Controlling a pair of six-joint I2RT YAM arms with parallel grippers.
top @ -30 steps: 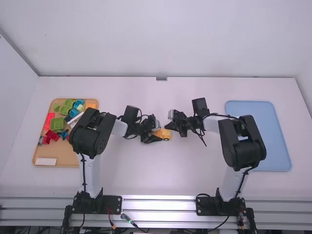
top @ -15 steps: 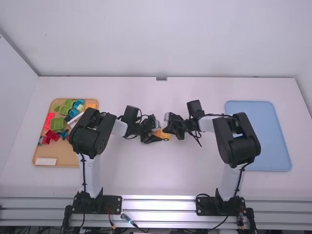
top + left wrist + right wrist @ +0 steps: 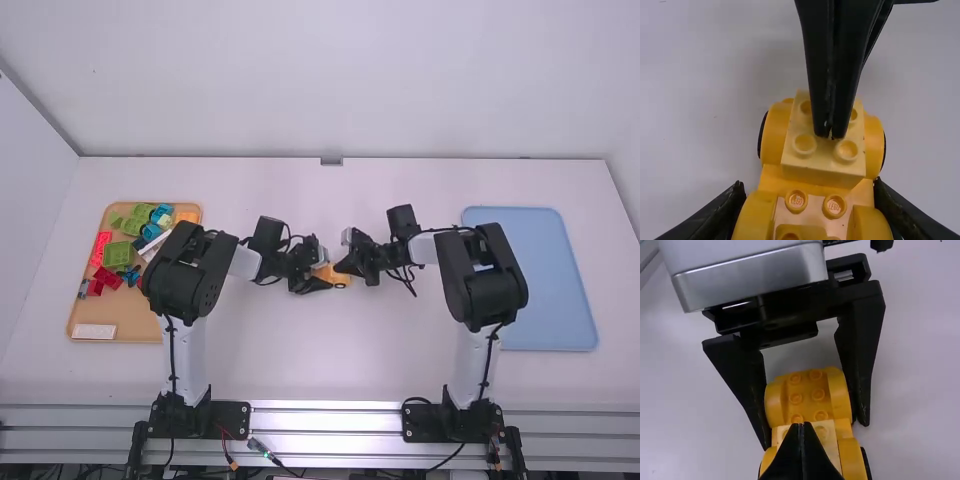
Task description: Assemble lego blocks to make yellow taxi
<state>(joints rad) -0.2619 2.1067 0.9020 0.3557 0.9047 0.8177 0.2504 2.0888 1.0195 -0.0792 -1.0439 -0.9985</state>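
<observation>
Near the table's middle, my left gripper [image 3: 322, 277] holds the yellow car base [image 3: 341, 281]; my right gripper [image 3: 342, 267] meets it from the right. In the left wrist view my left gripper [image 3: 811, 211] has one finger on each side of the yellow car base [image 3: 771, 179]. A pale yellow block [image 3: 824, 161] sits on its studs toward the far wheels. Closed together, the tips of my right gripper [image 3: 801, 427] rest over the pale block [image 3: 827, 432] in the right wrist view, hiding part of its top, with nothing visible between them.
An orange tray [image 3: 128, 318] at the left bears green, red, blue and other blocks, partly under the left arm. A light blue tray [image 3: 553, 300] lies at the right, partly behind the right arm.
My right gripper has moved left over the car, then shifted very slightly back to the right. The left arm and the car base have kept their place.
</observation>
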